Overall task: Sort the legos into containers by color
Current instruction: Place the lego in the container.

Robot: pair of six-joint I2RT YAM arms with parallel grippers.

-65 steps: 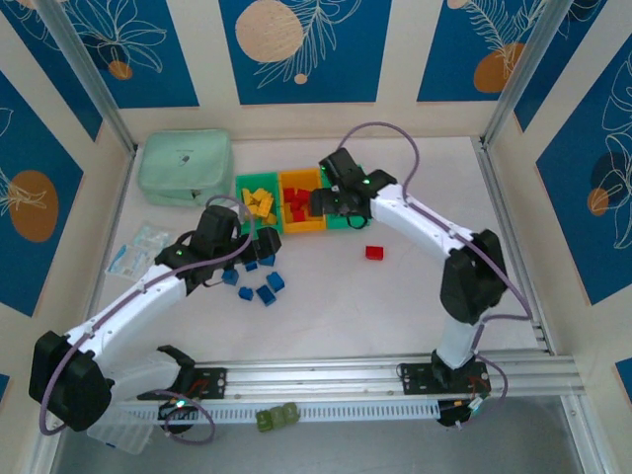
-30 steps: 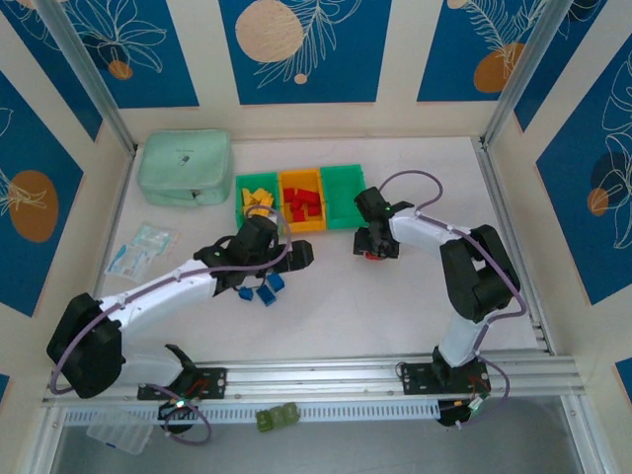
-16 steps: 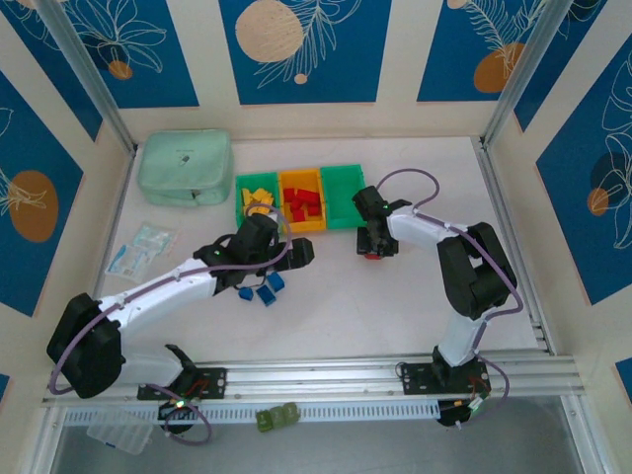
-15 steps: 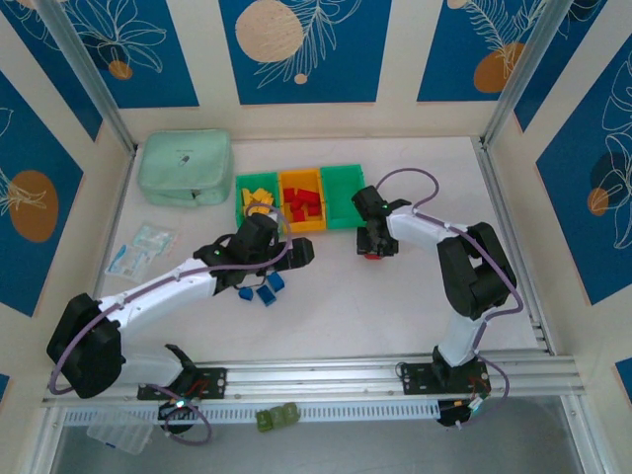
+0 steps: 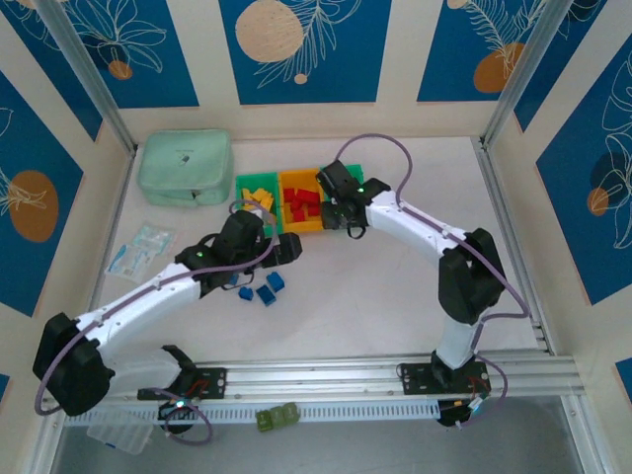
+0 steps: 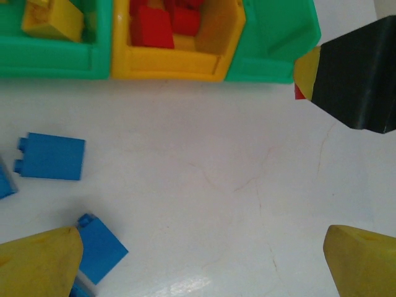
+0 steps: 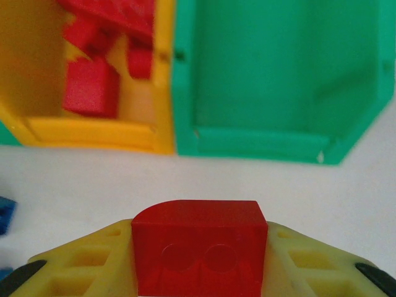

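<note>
Right end effector (image 7: 198,275) is clamped on a red brick (image 7: 199,238), held just in front of the bins above the desk (image 5: 395,296); from the top it sits at the front edge of the bin row (image 5: 348,225)

Left end effector (image 6: 198,263) has its jaws wide apart, nothing in them, hovering over the desk beside the loose blue bricks (image 6: 52,156)

Step in hand: carry the red brick to the drop. Sorting is well along, I'd say: yellow bricks (image 5: 259,195) in the left green bin (image 5: 240,205), red bricks (image 7: 90,86) in the orange-yellow bin (image 7: 93,137), right green bin (image 7: 247,151) looks empty, blues not yet binned

Next move: the wrist camera looks straight at the empty green bin, so the brick has to shift to the robot's left and forward, clear the orange-yellow rim, then release over the reds. Dropping straight ahead would put it in the wrong bin

Versus a second ago: right end effector was down on the red brick on the open desk, right of and nearer than the bins. Now brick and arm are up at the bins, and that patch of desk is bare. Left arm has pulled back a little towards the left; jaws unchanged
</note>
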